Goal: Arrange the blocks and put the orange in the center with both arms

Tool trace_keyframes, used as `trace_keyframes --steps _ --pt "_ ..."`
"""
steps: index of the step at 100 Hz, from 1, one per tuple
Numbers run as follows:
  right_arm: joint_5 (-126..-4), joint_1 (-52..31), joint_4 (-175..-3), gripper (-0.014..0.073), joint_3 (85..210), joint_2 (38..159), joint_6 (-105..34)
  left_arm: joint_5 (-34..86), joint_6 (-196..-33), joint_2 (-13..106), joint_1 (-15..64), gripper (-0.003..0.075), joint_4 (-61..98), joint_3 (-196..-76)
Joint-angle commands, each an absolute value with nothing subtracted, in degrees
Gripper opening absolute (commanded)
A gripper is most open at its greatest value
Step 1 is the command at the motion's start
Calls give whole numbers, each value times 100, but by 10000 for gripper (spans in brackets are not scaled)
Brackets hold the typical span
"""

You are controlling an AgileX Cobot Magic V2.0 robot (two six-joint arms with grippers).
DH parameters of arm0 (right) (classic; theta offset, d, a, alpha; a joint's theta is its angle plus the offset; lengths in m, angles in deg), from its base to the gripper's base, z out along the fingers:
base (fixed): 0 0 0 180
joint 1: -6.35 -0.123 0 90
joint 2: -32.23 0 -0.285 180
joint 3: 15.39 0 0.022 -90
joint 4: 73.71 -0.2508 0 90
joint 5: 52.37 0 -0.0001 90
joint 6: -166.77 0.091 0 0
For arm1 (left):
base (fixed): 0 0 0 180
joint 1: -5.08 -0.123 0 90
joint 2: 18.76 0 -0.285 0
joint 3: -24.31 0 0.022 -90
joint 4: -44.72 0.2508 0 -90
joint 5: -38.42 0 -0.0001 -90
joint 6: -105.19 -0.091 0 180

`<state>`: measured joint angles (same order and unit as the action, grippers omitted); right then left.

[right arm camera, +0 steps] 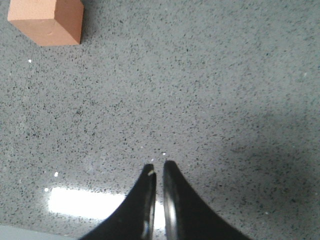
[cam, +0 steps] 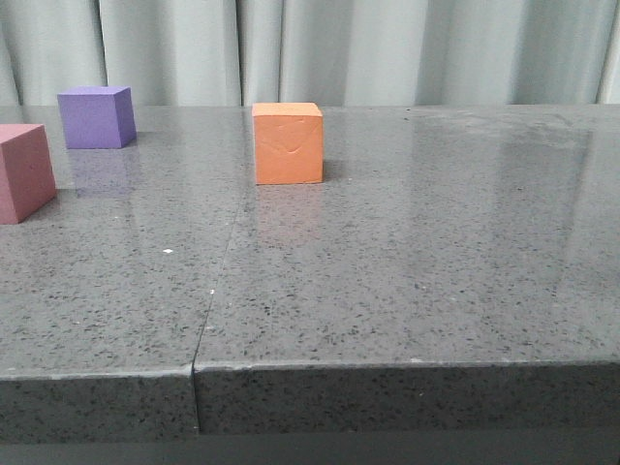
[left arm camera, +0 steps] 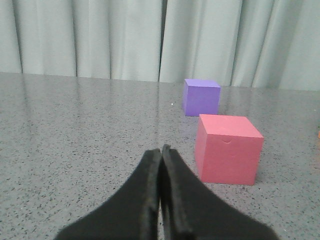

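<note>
The orange cube (cam: pixel 288 143) stands on the grey stone table near the back middle, a crease on its front face. The purple cube (cam: pixel 95 117) stands at the back left. The pink cube (cam: pixel 23 171) is at the left edge, partly cut off. No arm shows in the front view. My left gripper (left arm camera: pixel 161 148) is shut and empty, low over the table, with the pink cube (left arm camera: pixel 227 149) close beside it and the purple cube (left arm camera: pixel 201 97) beyond. My right gripper (right arm camera: pixel 159 166) is shut and empty above bare table, the orange cube (right arm camera: pixel 47 21) well away from it.
A seam (cam: pixel 215 281) runs through the table from front to back, left of the middle. The table's front edge (cam: pixel 387 366) is near the camera. A grey curtain (cam: pixel 339 48) hangs behind the table. A bright light reflection (right arm camera: pixel 85 202) lies on the surface by the right fingers.
</note>
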<state>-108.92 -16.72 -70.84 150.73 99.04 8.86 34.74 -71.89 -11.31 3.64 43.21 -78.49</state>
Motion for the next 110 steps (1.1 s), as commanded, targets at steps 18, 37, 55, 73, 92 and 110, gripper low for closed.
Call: trace_keyframes --steps 18,37,55,73,92,110 --pt "-9869 -1627 -6709 57 14103 8743 860 3928 -7186 -1303 366 -20 4301 -7615" --pt "-9501 -1627 -6628 57 13345 7897 860 3939 -7186 -1303 366 -20 4301 -7615" --pt "-9229 -1627 -6626 57 12805 7192 860 3927 -7186 -1303 366 -20 4301 -7615" --pt "-9036 -1627 -6626 57 12284 6479 860 3963 -7186 -1303 366 -20 4301 -7615" --pt "-8949 -1627 -6622 57 11892 5817 860 4061 -7186 -1303 366 -20 4301 -7615" --pt "-8938 -1627 -6565 57 11749 5537 860 4064 -7186 -1303 366 -20 4301 -7615"
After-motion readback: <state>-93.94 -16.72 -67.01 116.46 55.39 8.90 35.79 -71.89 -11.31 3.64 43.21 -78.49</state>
